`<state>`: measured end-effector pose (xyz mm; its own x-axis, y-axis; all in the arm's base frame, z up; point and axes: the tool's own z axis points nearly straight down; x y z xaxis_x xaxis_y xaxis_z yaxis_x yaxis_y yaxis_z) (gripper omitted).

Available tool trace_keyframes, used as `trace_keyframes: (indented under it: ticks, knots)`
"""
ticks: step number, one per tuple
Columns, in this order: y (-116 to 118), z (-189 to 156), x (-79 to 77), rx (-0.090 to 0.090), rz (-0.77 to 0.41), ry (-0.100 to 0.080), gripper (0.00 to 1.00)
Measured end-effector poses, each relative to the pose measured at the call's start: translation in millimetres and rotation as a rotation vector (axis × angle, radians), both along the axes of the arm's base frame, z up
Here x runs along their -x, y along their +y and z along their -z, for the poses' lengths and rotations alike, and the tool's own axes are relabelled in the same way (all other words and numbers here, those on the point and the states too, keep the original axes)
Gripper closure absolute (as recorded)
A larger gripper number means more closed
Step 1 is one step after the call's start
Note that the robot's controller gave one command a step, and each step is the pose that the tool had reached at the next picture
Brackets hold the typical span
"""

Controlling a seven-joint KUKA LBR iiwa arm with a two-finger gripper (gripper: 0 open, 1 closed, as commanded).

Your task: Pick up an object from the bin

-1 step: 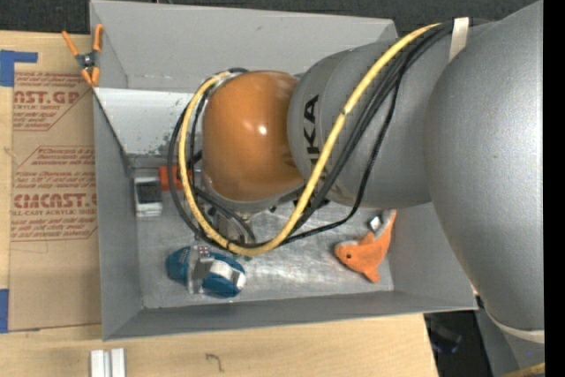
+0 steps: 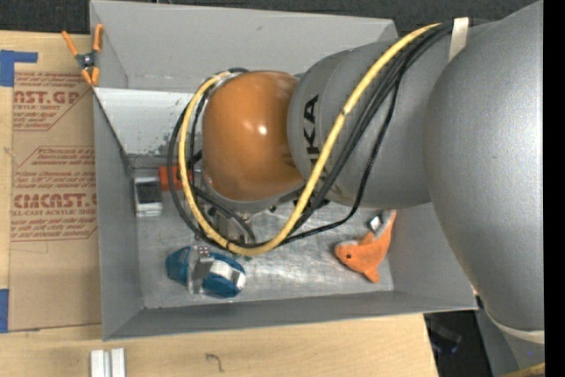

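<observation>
Your arm (image 2: 459, 154) comes in from the right and bends down over the middle of the bin (image 2: 115, 278), with its orange wrist cover (image 2: 243, 132) turned up and cables (image 2: 331, 163) looped around it. The fingers are hidden under that cover, so you cannot tell whether they are open or closed. Nearest the wrist, front left, lies a blue and clear plastic thing (image 2: 207, 271). A small grey block (image 2: 147, 194) sits by the left wall, and an orange fish-shaped toy (image 2: 362, 256) lies front right.

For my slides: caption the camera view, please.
KUKA arm's orange-covered wrist down in the grey bin, a blue-and-clear thing and an orange fish toy lying beside it.
</observation>
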<state>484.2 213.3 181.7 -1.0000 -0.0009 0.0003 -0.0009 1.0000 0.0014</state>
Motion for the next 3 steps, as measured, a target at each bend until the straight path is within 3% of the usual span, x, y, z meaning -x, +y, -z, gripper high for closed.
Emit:
trace_keyframes:
  ticks: [1,2,3]
  knots:
    - [-6.8,61.3,0.6,-0.002,0.062,-0.005,0.0]
    - [-22.6,109.4,-9.6,-0.003,-0.055,0.002,1.0]
    - [-22.6,109.4,-9.8,-0.003,-0.055,0.001,1.0]
